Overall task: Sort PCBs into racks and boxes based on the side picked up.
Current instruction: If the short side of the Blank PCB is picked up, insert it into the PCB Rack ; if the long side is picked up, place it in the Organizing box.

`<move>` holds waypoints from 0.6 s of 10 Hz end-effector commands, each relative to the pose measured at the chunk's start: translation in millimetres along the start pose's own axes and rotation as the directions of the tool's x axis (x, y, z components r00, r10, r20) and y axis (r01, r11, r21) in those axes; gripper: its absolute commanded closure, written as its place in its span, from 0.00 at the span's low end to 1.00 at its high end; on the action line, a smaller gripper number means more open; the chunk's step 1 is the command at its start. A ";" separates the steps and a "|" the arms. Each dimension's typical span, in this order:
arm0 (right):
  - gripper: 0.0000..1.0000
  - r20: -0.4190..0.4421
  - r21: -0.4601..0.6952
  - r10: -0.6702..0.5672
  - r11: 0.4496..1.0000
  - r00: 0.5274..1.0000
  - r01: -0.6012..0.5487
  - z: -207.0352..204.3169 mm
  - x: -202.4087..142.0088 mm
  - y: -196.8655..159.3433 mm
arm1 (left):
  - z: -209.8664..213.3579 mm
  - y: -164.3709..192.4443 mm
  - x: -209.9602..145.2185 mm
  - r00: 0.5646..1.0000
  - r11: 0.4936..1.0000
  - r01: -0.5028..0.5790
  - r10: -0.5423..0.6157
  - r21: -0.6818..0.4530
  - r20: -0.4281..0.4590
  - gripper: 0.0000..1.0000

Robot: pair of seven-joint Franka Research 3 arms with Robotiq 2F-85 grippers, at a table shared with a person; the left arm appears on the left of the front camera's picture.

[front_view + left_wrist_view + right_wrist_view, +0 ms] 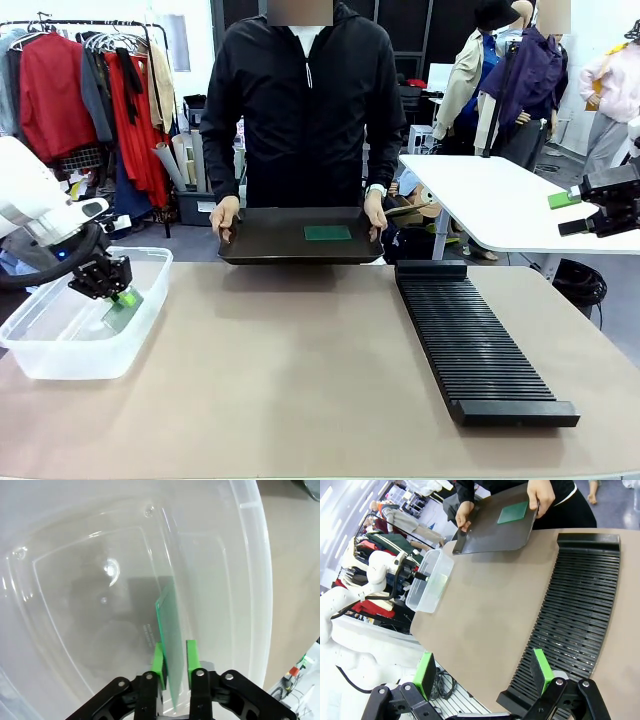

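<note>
My left gripper (119, 293) reaches down into the clear box (60, 345) at the table's left, shut on a green PCB (170, 630) held on edge between its pads (191, 652). The same PCB (122, 310) shows through the box wall in the front view. A second PCB (327, 233) lies flat on a smooth black tray (270, 240) that the person holds with both hands at the far edge. The long black ribbed rack (470, 340) lies on the table's right side. My right gripper (485, 672) hangs open and empty, high at the right (585, 210).
The person's hands (224, 214) grip the tray's two ends. A white table (500, 195) stands behind at the right. Bare tabletop (290, 370) runs between box and rack. In the right wrist view the rack (580, 620) lies below my fingers.
</note>
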State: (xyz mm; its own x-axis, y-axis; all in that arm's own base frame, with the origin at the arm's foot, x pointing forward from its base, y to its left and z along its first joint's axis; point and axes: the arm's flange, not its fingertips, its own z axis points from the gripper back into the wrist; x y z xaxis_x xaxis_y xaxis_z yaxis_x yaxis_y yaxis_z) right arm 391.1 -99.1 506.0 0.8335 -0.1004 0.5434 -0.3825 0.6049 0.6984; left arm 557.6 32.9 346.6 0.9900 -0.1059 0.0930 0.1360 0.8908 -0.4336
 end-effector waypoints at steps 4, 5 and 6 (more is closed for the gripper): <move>0.00 0.004 0.004 -0.002 1.000 1.000 0.002 -0.2 0.7 1.7 | 26.9 -12.7 -4.1 1.000 0.994 0.003 -0.003 0.109 0.007 0.00; 0.00 0.004 0.004 -0.002 1.000 1.000 0.002 -0.2 0.7 1.7 | 37.3 -21.4 -4.3 1.000 0.990 0.002 -0.003 0.142 0.008 0.00; 0.00 0.004 0.004 -0.002 1.000 1.000 0.002 -0.2 0.7 1.7 | 45.9 -30.3 -3.7 1.000 0.985 0.004 -0.006 0.174 0.009 0.00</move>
State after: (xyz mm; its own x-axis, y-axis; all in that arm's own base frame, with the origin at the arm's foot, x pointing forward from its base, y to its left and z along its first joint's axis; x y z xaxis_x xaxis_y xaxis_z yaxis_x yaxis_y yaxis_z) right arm 391.1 -99.1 506.0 0.8335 -0.1004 0.5434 -0.3824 0.6049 0.6984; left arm 554.0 33.8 389.4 0.9869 -0.1165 0.1119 0.1463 0.9380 -0.3142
